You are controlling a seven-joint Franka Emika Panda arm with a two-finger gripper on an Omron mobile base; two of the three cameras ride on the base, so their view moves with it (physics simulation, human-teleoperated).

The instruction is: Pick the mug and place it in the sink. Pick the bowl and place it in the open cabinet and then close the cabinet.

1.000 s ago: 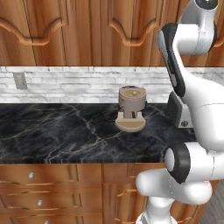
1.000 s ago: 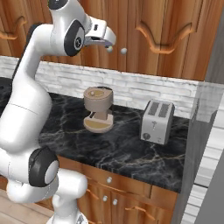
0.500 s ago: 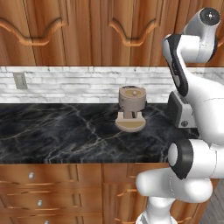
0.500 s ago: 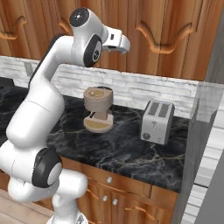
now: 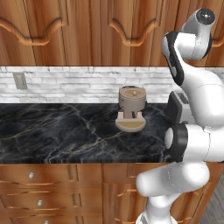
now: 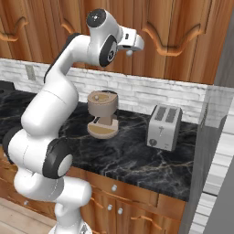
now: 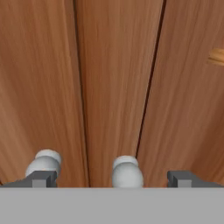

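Wooden cabinet doors, rigid and hinged, are being faced by the spread pincer; knobs are judged the best hold.

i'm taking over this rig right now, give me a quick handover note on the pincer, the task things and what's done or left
Pincer: open, holding nothing, raised up against the closed wooden upper cabinet doors; one round silver knob sits between its tips in the hand view.
On the black marble counter: a brown coffee machine and a silver toaster.
Task things: mug, bowl and sink are not visible from this spot, so nothing shows whether either placement is done.
Cabinet: the upper doors in front of the arm all look shut.
Left: locate the mug, bowl and sink and confirm each placement; if any cabinet is open, close it last.
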